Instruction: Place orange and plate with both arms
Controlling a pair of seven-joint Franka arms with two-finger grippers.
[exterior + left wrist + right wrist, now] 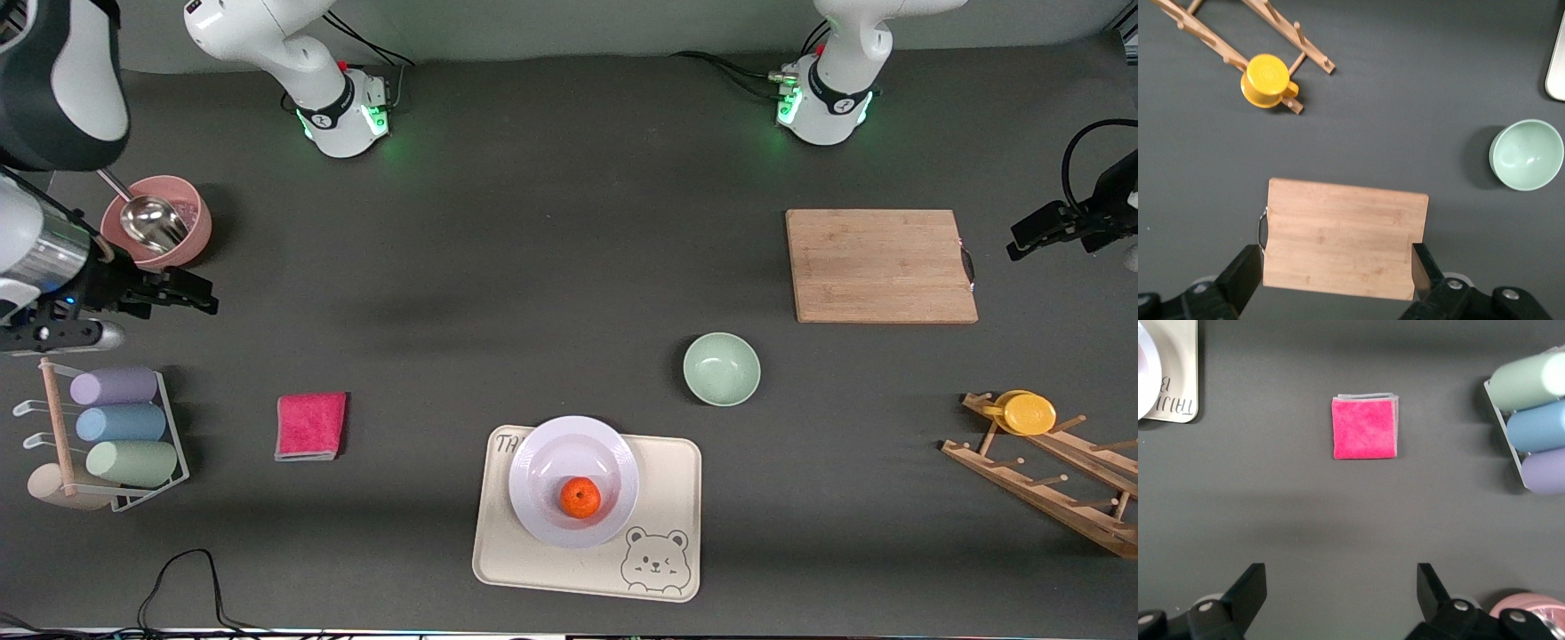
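High front camera faces the bases; wrist cameras look straight down (both share its table (551,267)).

We saw bare table between pink cloth (310,426) and bear tray (662,498); mint bowl (722,369) stood near the tray's corner, cutting board (880,266) farther back.

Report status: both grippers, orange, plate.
Left gripper open over wooden cutting board. Right gripper open, empty. Small orange on lavender-white plate, on cream bear tray.
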